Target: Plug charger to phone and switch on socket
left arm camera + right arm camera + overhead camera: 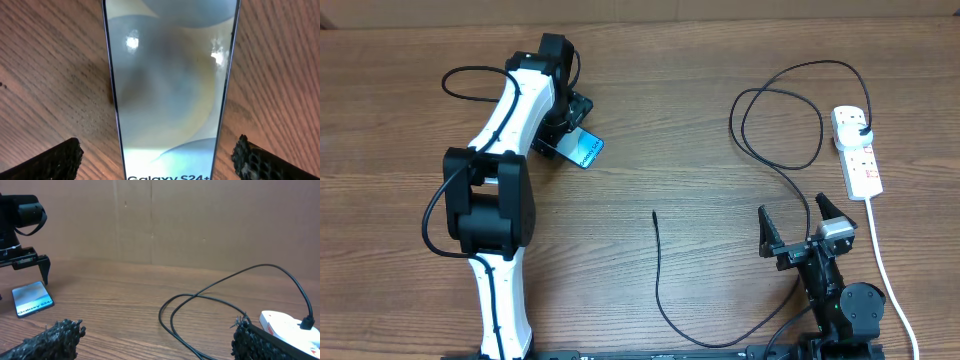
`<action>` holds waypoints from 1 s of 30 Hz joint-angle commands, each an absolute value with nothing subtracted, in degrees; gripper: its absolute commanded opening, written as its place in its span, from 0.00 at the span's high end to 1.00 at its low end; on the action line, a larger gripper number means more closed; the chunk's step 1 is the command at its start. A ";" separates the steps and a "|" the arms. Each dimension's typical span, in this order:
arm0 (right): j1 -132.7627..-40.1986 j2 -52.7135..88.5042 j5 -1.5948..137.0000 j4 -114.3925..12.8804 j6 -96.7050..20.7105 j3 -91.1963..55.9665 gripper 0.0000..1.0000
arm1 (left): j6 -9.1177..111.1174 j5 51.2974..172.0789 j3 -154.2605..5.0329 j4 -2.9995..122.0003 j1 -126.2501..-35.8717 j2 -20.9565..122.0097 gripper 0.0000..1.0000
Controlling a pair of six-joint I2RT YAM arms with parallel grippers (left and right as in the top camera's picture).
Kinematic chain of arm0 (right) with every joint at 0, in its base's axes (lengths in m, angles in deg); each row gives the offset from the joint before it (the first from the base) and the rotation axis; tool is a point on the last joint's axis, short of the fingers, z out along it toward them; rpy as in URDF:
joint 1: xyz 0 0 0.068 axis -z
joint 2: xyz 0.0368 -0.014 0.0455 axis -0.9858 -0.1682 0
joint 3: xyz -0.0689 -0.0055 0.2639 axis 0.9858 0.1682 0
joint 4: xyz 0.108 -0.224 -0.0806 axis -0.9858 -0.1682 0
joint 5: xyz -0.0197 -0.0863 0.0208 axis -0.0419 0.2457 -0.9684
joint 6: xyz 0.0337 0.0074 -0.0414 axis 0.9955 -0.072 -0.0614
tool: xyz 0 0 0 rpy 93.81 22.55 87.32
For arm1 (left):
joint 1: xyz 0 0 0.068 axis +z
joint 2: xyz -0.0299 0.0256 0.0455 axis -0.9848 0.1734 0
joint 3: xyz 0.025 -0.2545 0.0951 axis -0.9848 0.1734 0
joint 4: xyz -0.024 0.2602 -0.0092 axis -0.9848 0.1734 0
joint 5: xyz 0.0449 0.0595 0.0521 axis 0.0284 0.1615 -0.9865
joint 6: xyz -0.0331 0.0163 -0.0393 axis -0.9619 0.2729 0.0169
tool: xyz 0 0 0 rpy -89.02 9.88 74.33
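So the left end effector (157, 164) hovers wide open over the slim blue-screened phone (585, 150), far-left on the brown wooden counter (650, 110), probably to steady it. The right end effector (798, 228), open and empty, sits near-right. The thin black charger cable (660, 285) tip lies loose mid-counter.

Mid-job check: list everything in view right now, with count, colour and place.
slim smartphone with a light blue screen: one, dark edges, lying on the table's left half, under the left arm's tip.
long thin black charger cable: one, black, plug in the strip, looped over the right side, free tip at table centre, apart from the phone.
white elongated power strip: one, white with red markings, far right.
thick white cord: one, white, from the strip toward the near edge.
wooden table: one, brown.
cardboard wall: one, brown, behind the table.
left gripper: one, black, open, straddling the phone.
right gripper: one, black, open, empty, right front.
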State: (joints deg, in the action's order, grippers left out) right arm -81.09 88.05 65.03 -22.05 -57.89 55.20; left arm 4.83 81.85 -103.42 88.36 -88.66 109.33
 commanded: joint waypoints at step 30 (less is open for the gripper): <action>-80.94 88.50 64.72 -21.76 -57.97 55.81 0.00 | 3.87 80.61 -102.83 87.97 -89.03 109.86 0.00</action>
State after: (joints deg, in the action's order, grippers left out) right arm -81.09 88.05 65.03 -22.05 -57.89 55.20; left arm 4.83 81.85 -103.42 88.08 -88.66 109.33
